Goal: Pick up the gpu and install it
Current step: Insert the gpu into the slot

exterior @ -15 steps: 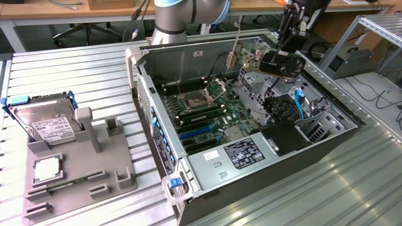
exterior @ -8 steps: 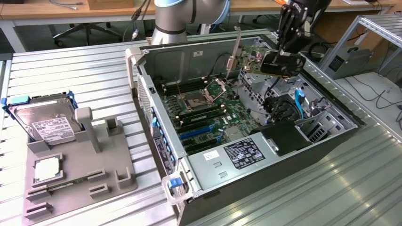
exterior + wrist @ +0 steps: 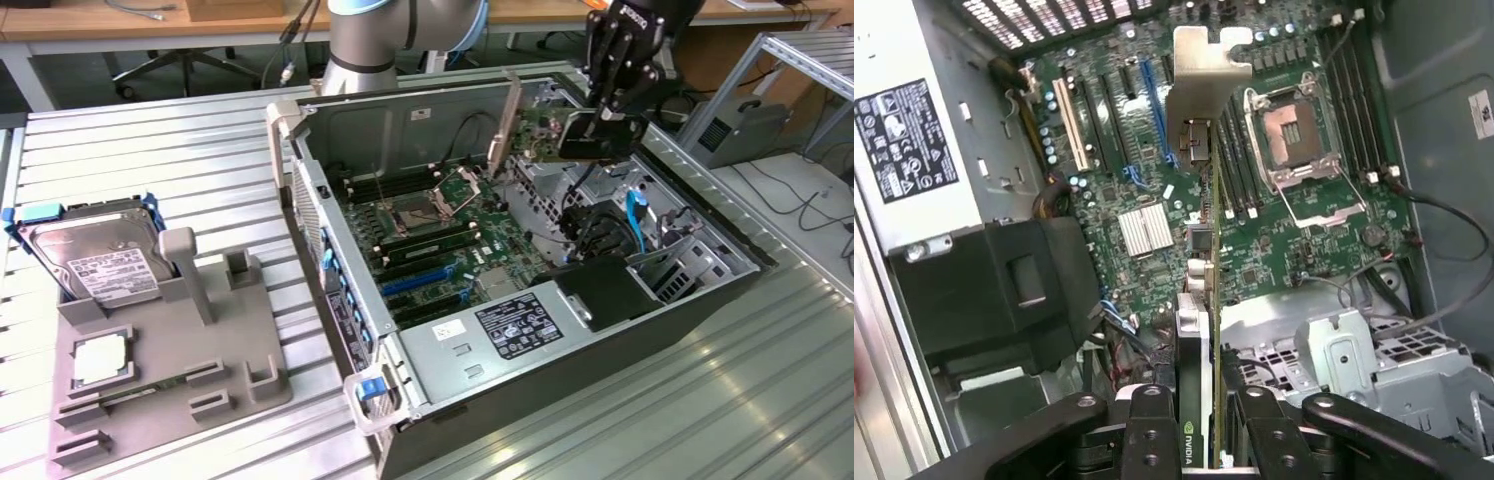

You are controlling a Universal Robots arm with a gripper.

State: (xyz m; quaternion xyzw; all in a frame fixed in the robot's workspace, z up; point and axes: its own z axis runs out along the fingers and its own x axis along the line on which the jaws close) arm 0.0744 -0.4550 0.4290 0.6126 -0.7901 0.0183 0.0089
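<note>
The gpu hangs in the air over the far end of the open computer case, with my gripper shut on it from above. Its silver bracket strip points toward the exterior view's left. From the wrist the gpu appears edge-on, running from my gripper out to the bracket. A black finger presses each side of the card. Below it lies the green motherboard with its long slots.
The case also holds an open CPU socket, blue slots, a labelled power supply and a black shroud. On the exterior view's left, a grey fixture carries a hard drive and a processor.
</note>
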